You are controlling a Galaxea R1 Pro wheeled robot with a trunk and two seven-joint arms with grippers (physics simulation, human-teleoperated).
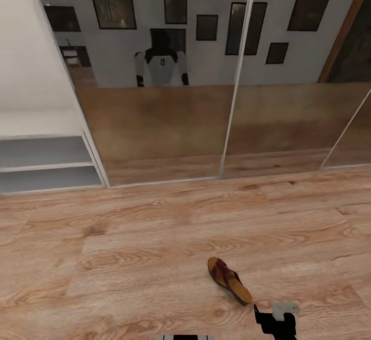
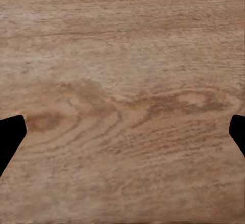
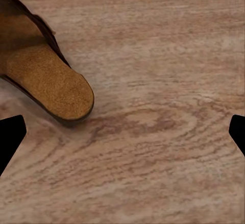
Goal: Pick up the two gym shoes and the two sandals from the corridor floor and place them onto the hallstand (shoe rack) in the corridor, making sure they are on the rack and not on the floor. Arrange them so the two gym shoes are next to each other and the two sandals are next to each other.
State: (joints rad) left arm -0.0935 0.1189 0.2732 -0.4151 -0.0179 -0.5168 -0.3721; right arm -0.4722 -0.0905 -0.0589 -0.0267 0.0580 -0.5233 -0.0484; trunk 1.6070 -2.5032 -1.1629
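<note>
One sandal [image 1: 229, 280] lies alone on the corridor floor [image 1: 129, 257], right way up, tan footbed showing, dark straps across it — it sits at a slant, one end just ahead of the right gripper [image 1: 276, 321], which hangs at the near edge of the head view. In the right wrist view the same sandal [image 3: 43, 71] shows its rounded end, and the black fingers [image 3: 10, 134] stand spread wide at either side with bare planks between them, touching nothing. The left gripper [image 2: 122, 132] hovers over plain wood grain, its fingers [image 2: 9, 137] likewise parted and empty. Farther off, at the left, the hallstand [image 1: 44, 167] shows two low open shelves — pale grey. Beside it, mirrored sliding doors [image 1: 165, 123] reflect the floor, dark picture frames and the robot itself.
</note>
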